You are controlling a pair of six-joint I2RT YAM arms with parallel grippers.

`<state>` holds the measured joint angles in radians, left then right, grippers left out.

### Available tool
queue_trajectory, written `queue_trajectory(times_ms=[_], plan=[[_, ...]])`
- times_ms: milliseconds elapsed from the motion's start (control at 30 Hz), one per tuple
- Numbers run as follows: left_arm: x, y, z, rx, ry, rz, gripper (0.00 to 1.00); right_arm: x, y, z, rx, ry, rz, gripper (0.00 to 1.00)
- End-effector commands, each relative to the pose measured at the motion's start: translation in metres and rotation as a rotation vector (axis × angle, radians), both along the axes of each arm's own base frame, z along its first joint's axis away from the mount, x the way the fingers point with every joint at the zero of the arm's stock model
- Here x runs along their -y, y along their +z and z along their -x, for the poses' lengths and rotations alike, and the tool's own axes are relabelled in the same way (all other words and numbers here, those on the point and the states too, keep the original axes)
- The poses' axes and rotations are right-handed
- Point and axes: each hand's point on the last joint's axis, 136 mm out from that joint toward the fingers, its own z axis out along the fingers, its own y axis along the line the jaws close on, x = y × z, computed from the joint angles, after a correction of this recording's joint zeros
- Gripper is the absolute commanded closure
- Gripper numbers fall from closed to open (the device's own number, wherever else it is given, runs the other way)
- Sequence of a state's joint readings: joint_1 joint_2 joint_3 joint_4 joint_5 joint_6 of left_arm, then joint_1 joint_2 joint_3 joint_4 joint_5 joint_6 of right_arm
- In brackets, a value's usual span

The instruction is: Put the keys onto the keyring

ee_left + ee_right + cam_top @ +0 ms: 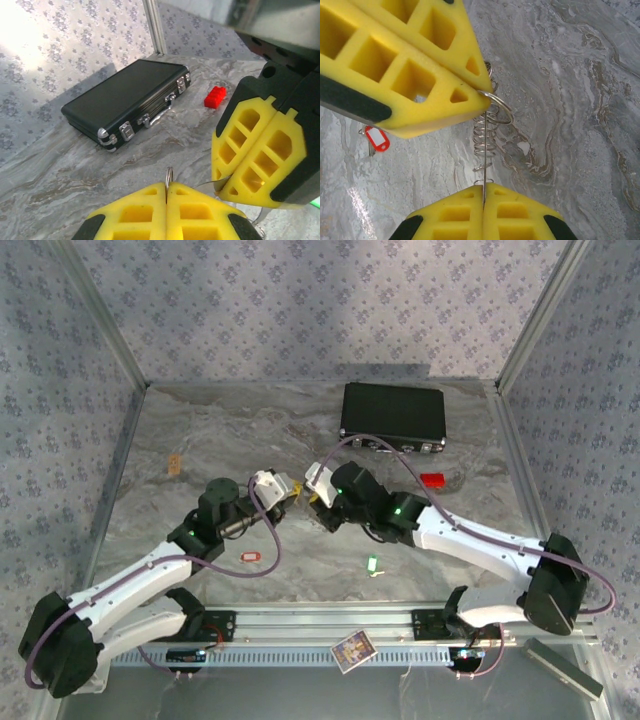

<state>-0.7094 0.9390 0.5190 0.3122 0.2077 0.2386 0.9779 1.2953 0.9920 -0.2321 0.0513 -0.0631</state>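
The keyring (485, 131) is a thin silvery wire ring with a coiled stretch, held above the table between both grippers. My left gripper (167, 186) is shut on its ring end (169, 175). Facing it a short way off, my right gripper (484, 186) is shut on the straight wire end. In the top view the two grippers meet mid-table, left gripper (289, 494) and right gripper (316, 504) almost tip to tip. The red-tagged key (250, 558) lies on the table below the left arm, and the same key (376, 139) appears under the grippers. The green-tagged key (373, 564) lies near the front.
A black case (392, 412) lies shut at the back of the table. A red brick (432, 481) sits to its right front. A small card (352, 650) rests on the front rail. Metal frame posts and patterned walls enclose the table.
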Motion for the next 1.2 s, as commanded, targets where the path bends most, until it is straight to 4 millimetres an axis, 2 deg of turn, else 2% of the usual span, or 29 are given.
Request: queue_trajectory(times_ms=[0, 233, 267, 300, 333, 433, 567, 733, 900, 1033, 1167], plan=[[-0.010, 0.023, -0.020, 0.077, 0.115, 0.029, 1.00, -0.018, 0.025, 0.010, -0.006, 0.047, -0.079, 1.00], [-0.006, 0.034, -0.019, 0.083, 0.096, 0.109, 1.00, -0.035, 0.030, 0.020, -0.055, 0.098, -0.158, 1.00], [-0.004, 0.036, -0.017, 0.088, 0.085, 0.124, 1.00, -0.035, 0.033, 0.021, -0.057, 0.108, -0.178, 0.88], [-0.003, 0.038, -0.016, 0.092, 0.073, 0.134, 1.00, -0.035, 0.035, 0.024, -0.059, 0.124, -0.198, 0.70], [0.000, 0.041, -0.013, 0.100, 0.050, 0.144, 1.00, -0.032, 0.038, 0.026, -0.063, 0.140, -0.221, 0.59], [0.005, 0.043, -0.007, 0.106, -0.010, 0.153, 1.00, -0.017, 0.049, 0.034, -0.049, 0.219, -0.262, 0.51], [0.008, 0.055, 0.003, 0.116, -0.106, 0.222, 1.00, 0.014, 0.053, 0.039, 0.002, 0.316, -0.262, 0.52], [0.015, 0.063, 0.015, 0.087, -0.224, 0.290, 1.00, 0.040, 0.069, 0.022, 0.135, 0.322, -0.358, 0.60], [0.022, 0.069, 0.023, 0.056, -0.312, 0.330, 1.00, 0.035, 0.070, 0.014, 0.172, 0.356, -0.364, 0.68], [0.029, 0.076, 0.031, 0.048, -0.389, 0.347, 1.00, 0.031, 0.071, 0.003, 0.173, 0.333, -0.419, 0.68], [0.031, 0.077, 0.034, 0.042, -0.412, 0.355, 1.00, 0.027, 0.070, 0.006, 0.147, 0.378, -0.456, 0.69]])
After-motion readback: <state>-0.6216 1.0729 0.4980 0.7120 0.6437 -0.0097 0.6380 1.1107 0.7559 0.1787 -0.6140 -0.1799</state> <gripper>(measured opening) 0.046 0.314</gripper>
